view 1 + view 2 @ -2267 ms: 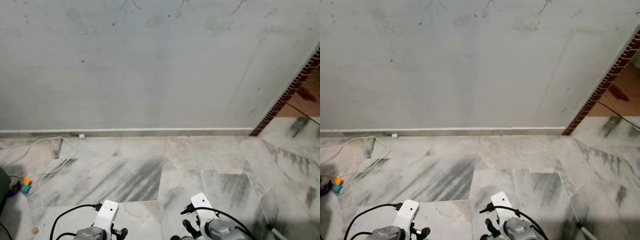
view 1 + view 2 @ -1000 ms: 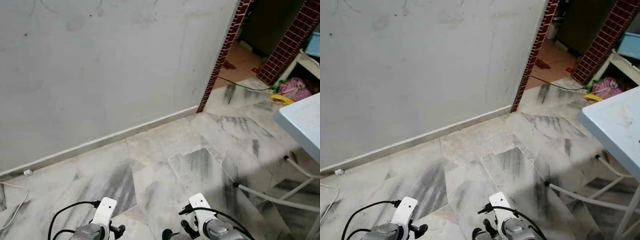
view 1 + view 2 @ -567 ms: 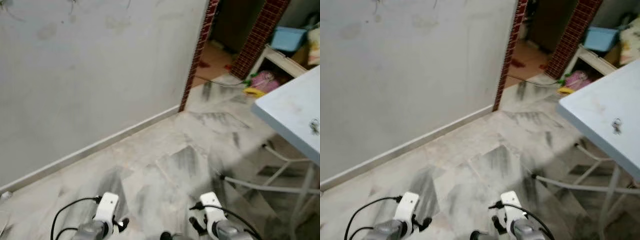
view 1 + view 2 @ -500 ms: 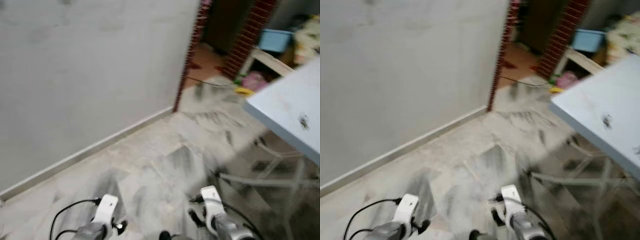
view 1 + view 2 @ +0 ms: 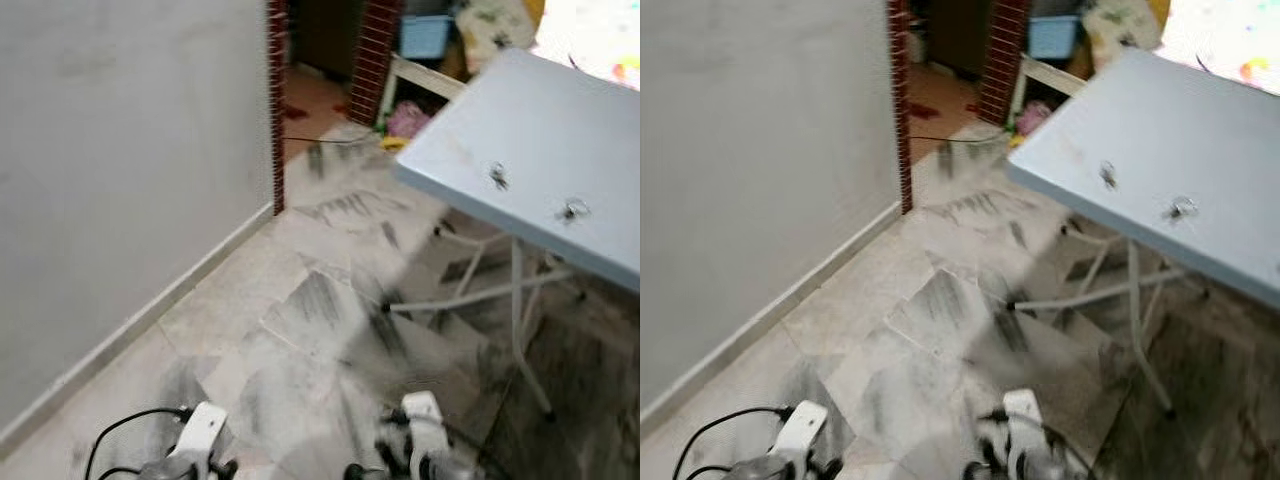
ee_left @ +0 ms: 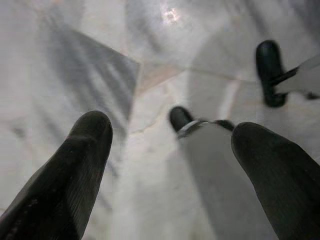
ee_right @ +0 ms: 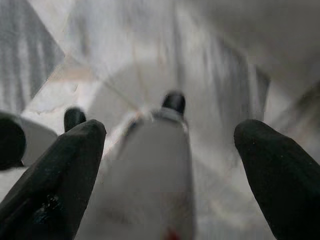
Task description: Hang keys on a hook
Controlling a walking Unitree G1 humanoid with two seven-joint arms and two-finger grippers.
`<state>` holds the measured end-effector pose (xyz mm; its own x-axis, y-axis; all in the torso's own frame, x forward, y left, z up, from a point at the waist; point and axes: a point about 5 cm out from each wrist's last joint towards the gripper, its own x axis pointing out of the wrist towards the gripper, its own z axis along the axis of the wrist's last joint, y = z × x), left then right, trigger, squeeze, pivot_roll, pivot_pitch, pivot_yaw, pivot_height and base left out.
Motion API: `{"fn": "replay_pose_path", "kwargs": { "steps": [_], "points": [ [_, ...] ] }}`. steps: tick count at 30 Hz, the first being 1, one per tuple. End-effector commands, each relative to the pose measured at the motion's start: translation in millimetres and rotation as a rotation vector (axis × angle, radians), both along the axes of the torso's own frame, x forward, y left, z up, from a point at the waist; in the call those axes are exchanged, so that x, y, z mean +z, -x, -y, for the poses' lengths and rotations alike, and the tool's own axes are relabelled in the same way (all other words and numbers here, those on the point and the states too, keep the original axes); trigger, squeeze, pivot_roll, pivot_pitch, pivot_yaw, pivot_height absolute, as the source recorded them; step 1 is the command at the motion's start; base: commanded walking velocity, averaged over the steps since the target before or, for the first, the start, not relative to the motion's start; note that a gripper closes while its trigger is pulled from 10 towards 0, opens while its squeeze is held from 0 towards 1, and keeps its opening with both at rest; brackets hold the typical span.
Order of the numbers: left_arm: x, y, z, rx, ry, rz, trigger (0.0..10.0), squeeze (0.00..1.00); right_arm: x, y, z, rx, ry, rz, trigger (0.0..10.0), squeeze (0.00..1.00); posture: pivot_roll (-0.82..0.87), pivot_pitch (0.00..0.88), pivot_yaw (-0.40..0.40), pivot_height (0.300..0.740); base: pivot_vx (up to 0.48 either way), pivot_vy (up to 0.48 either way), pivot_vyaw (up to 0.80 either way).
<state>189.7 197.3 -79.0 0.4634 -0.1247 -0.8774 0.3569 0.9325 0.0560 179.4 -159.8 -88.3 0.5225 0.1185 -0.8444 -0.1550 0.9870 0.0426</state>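
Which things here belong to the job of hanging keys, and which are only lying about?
For the job:
- two small dark metal objects, probably keys, one and another, on the pale blue tabletop
- left gripper and right gripper, jaws open, empty

Only lying about:
- blue plastic tub
- pink bundle on the floor
- red brick doorway pillars
- black cable

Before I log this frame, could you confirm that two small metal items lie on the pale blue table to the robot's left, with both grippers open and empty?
Not quite: the pale blue table stands to the robot's right, as the left eye view shows. The two small metal items lie on it, and the left gripper and right gripper are open and empty.
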Motion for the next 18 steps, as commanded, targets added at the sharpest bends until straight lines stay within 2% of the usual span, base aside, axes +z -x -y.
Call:
{"fn": "replay_pose_path", "kwargs": {
  "steps": [1,3,5,7,12,13,16,17,18],
  "points": [
    [-2.2,2.1,8.9,-0.04,0.008,-0.013,10.0,0.0,1.3,-1.8,7.1,-0.02,0.018,0.009,10.0,0.0,-0.03,0.159,0.035,0.74,0.0,0.0,-0.76],
    [-1.8,0.1,12.2,-0.054,0.004,-0.009,10.0,0.0,0.8,0.0,11.6,-0.026,0.029,0.006,10.0,0.0,-0.03,0.162,0.047,0.74,0.0,0.0,0.0],
    [-0.3,-4.9,22.7,-0.068,0.023,0.007,10.0,0.0,1.6,-0.1,18.8,-0.02,0.051,0.009,10.0,0.0,-0.04,0.171,0.078,0.74,0.0,0.0,0.0],
    [-0.1,-5.9,26.2,-0.073,0.03,0.009,10.0,0.0,2.1,-1.1,19.4,-0.013,0.066,0.015,10.0,0.0,-0.04,0.171,0.078,0.74,0.0,0.0,0.0],
    [0.8,-9.8,38.7,-0.094,0.043,0.012,10.0,0.0,10.0,-17.3,18.7,-0.105,0.028,0.069,10.0,0.0,-0.09,0.166,0.036,0.74,0.0,0.0,0.0],
    [1.9,-11.9,37.3,-0.092,0.034,0.019,10.0,0.0,13.7,-25.5,8.6,-0.07,0.011,0.096,10.0,0.0,-0.08,0.157,0.013,0.74,0.0,0.0,0.0],
    [2.8,-13.3,30.3,-0.024,0.027,0.032,10.0,0.0,18.3,-34.7,-6.1,0.0,0.001,0.128,10.0,0.0,-0.06,0.135,-0.013,0.74,0.0,0.0,0.0],
    [-2.3,2.0,6.8,0.066,0.018,0.022,10.0,0.0,18.9,-35.7,-12.8,0.059,0.004,0.131,10.0,0.0,-0.06,0.137,-0.032,0.74,0.0,0.0,0.0],
    [-2.3,2.0,6.8,0.066,0.018,0.022,10.0,0.0,18.9,-35.7,-12.8,0.059,0.004,0.131,10.0,0.0,-0.06,0.137,-0.032,0.74,0.0,0.0,0.0]
  ]
}}
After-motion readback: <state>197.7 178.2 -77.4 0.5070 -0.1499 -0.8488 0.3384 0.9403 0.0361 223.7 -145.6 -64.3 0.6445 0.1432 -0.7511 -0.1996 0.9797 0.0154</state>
